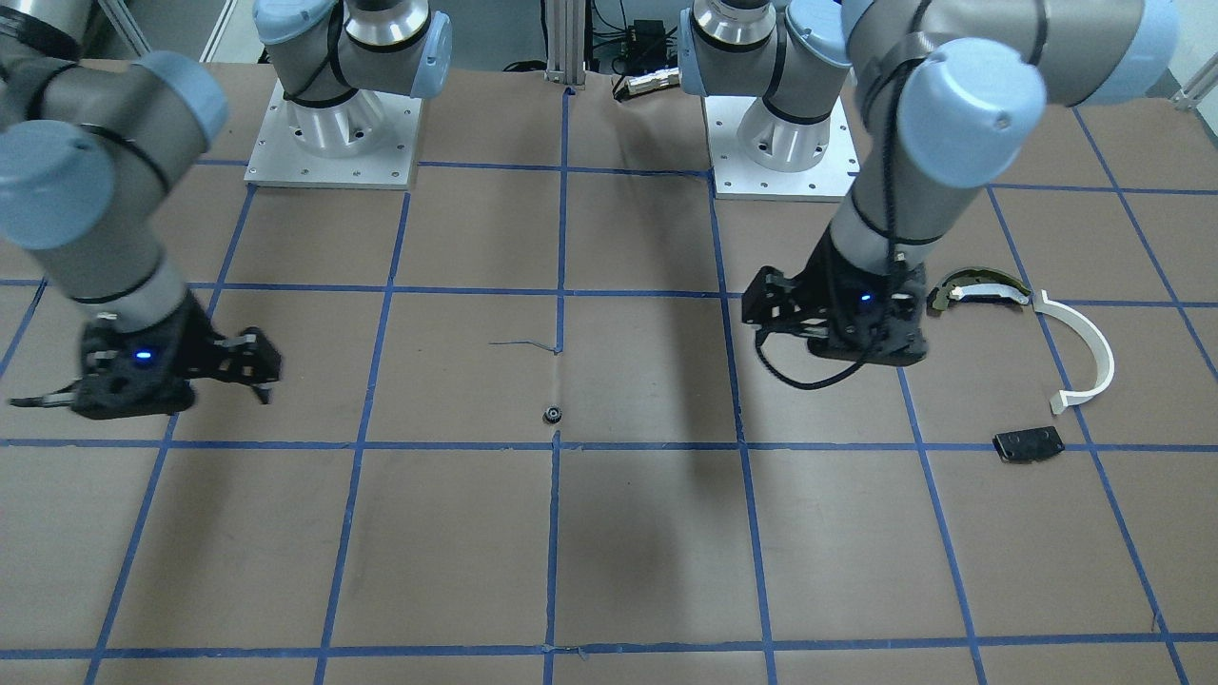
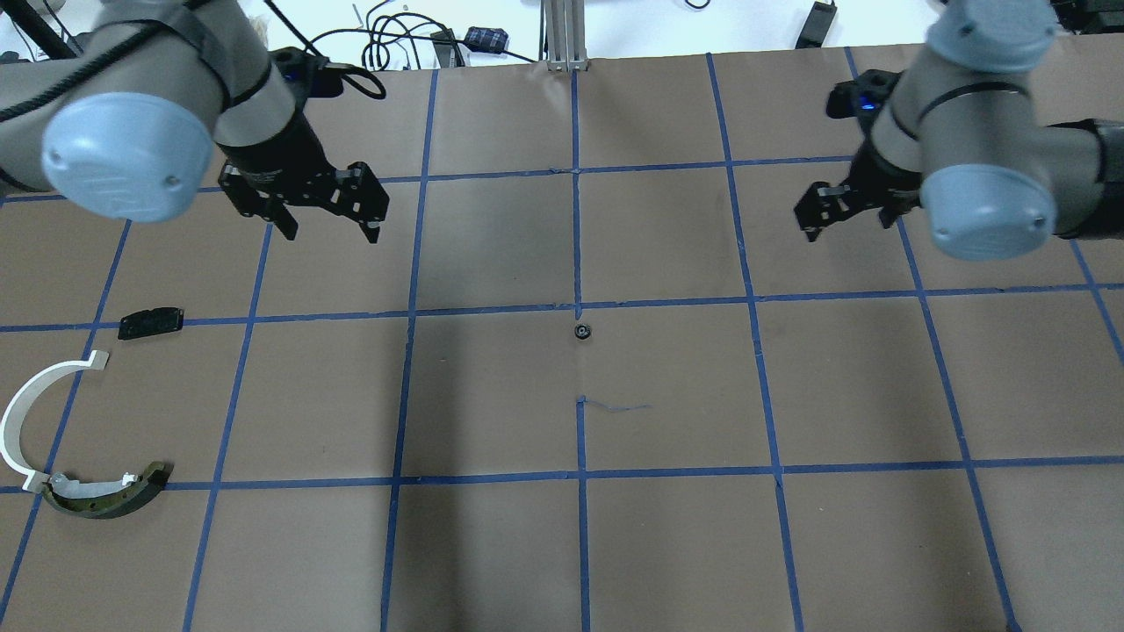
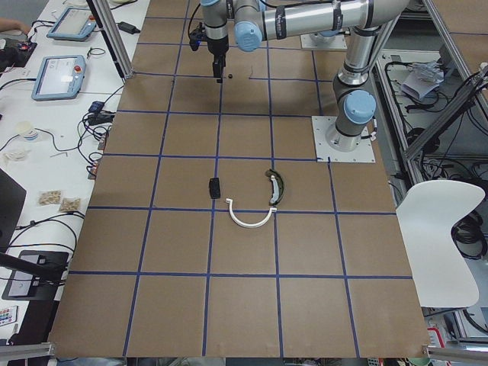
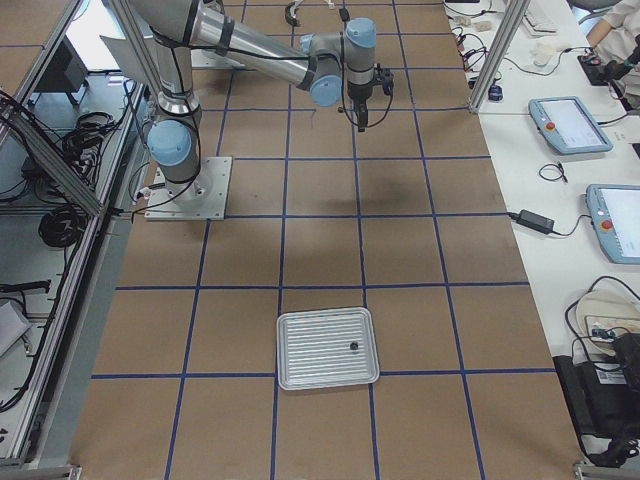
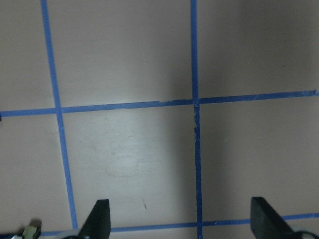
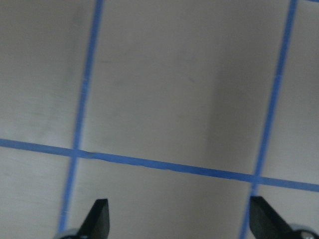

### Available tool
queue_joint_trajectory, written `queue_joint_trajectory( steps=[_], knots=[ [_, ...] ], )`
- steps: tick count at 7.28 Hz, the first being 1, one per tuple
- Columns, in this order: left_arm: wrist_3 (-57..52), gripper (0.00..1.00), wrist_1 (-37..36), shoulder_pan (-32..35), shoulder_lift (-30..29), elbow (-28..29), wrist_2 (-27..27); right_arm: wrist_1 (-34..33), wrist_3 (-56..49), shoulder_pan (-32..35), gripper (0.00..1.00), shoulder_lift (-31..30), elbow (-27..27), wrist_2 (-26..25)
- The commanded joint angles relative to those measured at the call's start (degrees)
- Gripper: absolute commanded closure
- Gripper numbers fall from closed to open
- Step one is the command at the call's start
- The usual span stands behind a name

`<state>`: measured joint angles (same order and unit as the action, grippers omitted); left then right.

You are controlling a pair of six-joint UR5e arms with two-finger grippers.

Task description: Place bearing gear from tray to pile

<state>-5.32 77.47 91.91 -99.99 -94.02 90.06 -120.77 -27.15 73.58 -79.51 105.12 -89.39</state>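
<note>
The bearing gear [image 2: 582, 331], a tiny black ring, lies on the brown table at the centre cross of blue tape; it also shows in the front view [image 1: 551, 415]. The pile lies at the table's left: a flat black plate [image 2: 151, 322], a white half-ring strip [image 2: 22, 412] and a dark curved piece [image 2: 105, 496]. My left gripper [image 2: 329, 230] hangs open and empty between pile and gear, about as far from the robot as the gear; its wrist view [image 5: 182, 219] shows only table. My right gripper [image 1: 257, 366] is open and empty, well to the right of the gear.
A ribbed metal tray [image 4: 327, 375] stands near the table's right end, with one small dark part [image 4: 353, 346] in it. Blue tape lines grid the brown table. The arm bases [image 1: 333, 133] stand at the robot's side of the table.
</note>
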Motion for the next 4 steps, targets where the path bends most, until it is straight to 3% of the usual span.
queue_joint_trajectory(
  steps=[1, 4],
  knots=[
    [3.38, 0.00, -8.88, 9.29, -7.03, -0.37, 0.02, -0.34, -25.06, -19.36, 0.00, 3.54, -2.36, 1.84],
    [5.13, 0.00, -18.73, 16.00, -15.56, -0.90, -1.47, -0.09, -41.37, -32.94, 0.00, 23.72, -23.49, 2.20]
  ],
)
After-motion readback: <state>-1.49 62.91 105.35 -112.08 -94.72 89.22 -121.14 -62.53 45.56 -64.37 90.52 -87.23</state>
